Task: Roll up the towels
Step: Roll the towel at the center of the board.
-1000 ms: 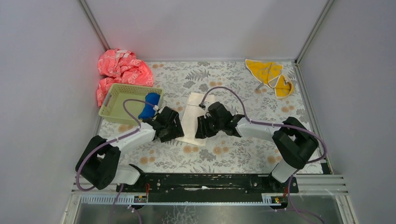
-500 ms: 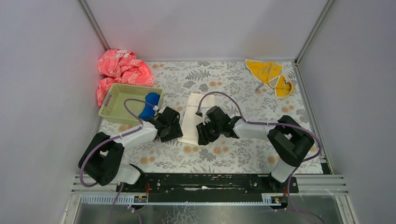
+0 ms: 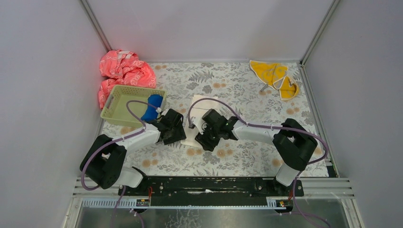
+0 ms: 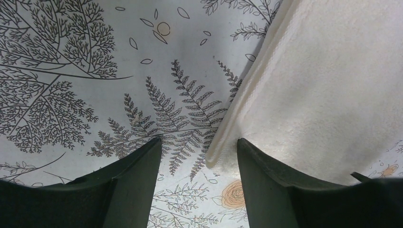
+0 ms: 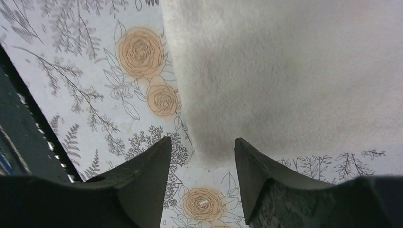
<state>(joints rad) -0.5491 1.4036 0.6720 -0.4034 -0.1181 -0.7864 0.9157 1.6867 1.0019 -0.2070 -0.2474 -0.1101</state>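
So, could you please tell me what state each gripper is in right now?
Left gripper: open, holding nothing, at the corner of the long cream-white cloth towel.
Right gripper: open, holding nothing.

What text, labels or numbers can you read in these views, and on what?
None readable.
The white marks on the pink-red cloth are too small to tell whether they are letters.
The tablecloth shows only printed ferns and flowers.
The cream-white towel and basket show no text.
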